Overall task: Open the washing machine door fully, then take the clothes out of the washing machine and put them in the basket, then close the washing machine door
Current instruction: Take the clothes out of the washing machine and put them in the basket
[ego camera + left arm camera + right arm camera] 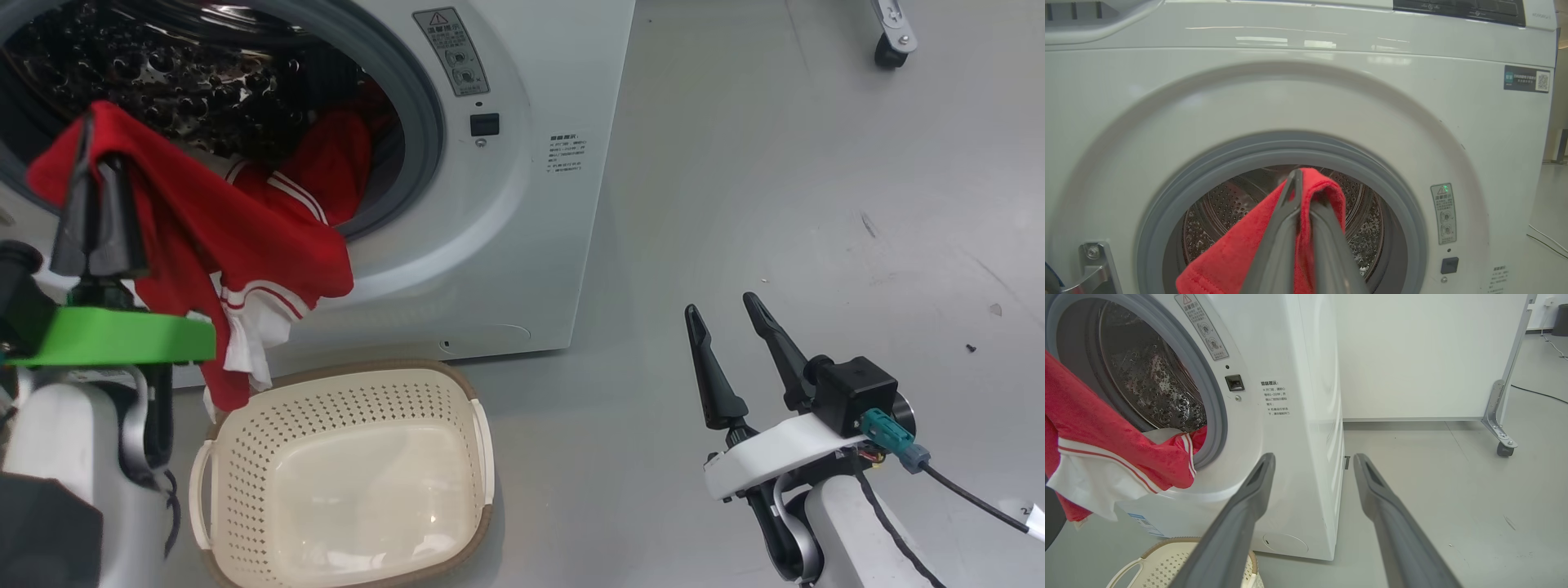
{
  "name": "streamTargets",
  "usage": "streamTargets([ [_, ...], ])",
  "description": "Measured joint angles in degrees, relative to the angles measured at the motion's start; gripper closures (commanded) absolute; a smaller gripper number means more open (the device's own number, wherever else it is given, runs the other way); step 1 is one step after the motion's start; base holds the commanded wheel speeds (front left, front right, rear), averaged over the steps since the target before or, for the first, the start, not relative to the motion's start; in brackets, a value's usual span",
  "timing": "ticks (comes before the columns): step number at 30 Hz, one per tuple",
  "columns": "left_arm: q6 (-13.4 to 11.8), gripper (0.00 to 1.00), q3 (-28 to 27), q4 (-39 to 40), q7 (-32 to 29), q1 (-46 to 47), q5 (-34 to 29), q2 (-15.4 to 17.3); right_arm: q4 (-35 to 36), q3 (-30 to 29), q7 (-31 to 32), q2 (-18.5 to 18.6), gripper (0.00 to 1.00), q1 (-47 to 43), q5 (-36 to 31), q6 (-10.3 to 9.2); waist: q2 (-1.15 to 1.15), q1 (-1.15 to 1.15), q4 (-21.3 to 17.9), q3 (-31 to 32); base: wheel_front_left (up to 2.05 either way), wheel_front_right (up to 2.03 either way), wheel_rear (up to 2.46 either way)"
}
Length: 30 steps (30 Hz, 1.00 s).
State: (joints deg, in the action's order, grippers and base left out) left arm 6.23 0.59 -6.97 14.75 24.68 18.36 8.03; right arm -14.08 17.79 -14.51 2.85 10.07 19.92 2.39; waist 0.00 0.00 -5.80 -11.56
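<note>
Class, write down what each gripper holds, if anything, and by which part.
The left gripper pinches a red garment by a fold of plain red cloth; the right gripper, open, holds nothing.

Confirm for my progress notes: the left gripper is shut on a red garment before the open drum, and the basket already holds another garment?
No: the head view shows that the basket holds nothing yet. The left gripper is indeed shut on the red garment before the open drum.

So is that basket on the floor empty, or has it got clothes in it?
Empty: the basket shows its bare cream bottom in the head view. The red garment hangs from the left tool.
</note>
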Motion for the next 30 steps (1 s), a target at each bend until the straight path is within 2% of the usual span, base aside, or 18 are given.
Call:
streamTargets([
  [4,0.4,1.00,2.4,-1.6,-0.4,-3.2,0.0,0.0,0.2,0.1,0.0,0.0,0.00,0.0,0.0,0.00,0.00,0.00,0.0,-0.4,0.00,0.00,0.00],
  [13,0.6,1.00,8.9,-6.6,-7.2,-9.6,0.0,0.3,0.8,0.9,0.0,0.0,0.00,0.0,0.0,0.01,0.00,0.00,-0.4,-2.3,0.00,0.00,0.00],
  [30,0.9,1.00,15.0,-16.7,-16.0,-11.8,0.9,1.9,2.2,2.1,0.0,0.0,0.00,1.5,0.0,-0.01,0.00,0.00,-2.3,-7.8,0.00,0.00,0.00],
])
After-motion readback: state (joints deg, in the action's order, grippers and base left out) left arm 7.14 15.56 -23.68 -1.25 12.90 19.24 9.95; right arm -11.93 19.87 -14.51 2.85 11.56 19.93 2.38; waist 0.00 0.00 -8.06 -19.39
